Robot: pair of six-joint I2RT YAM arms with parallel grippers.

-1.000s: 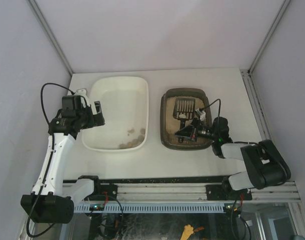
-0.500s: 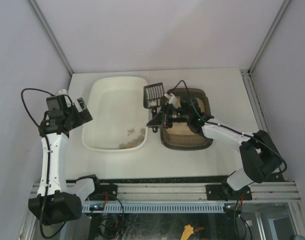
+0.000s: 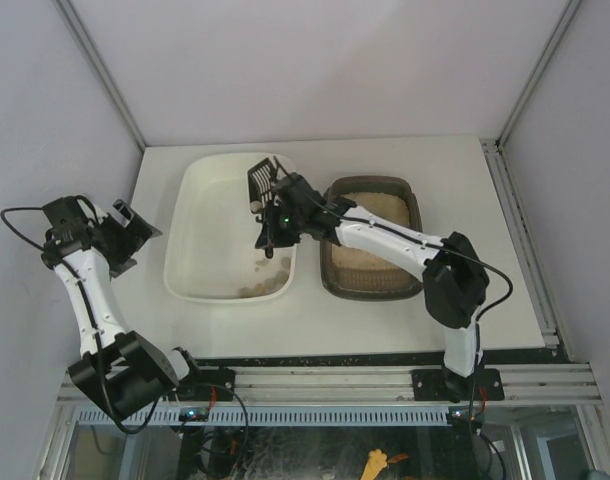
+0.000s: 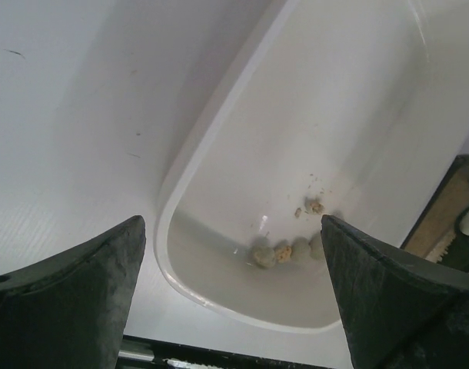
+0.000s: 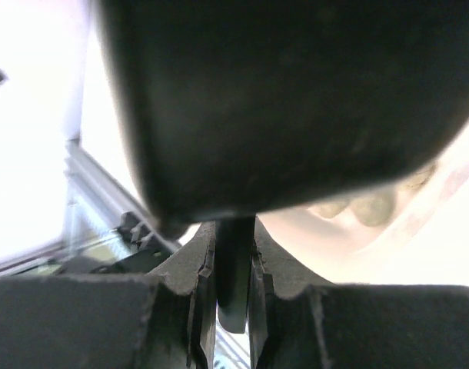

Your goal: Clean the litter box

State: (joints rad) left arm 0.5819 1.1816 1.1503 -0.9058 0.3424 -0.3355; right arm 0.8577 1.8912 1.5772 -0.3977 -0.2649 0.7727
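The right hand grips the scoop above the white tub. The litter box lies beside it, toward the tabletop's right edge. The left hand is wide and idle.

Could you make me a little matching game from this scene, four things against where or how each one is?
1 scoop
2 litter box
3 white tub
4 left gripper

a holds a few clumps
b open, empty, left of the tub
c gripped, over the tub
d filled with sand, right of the tub

Pairs: 1-c, 2-d, 3-a, 4-b
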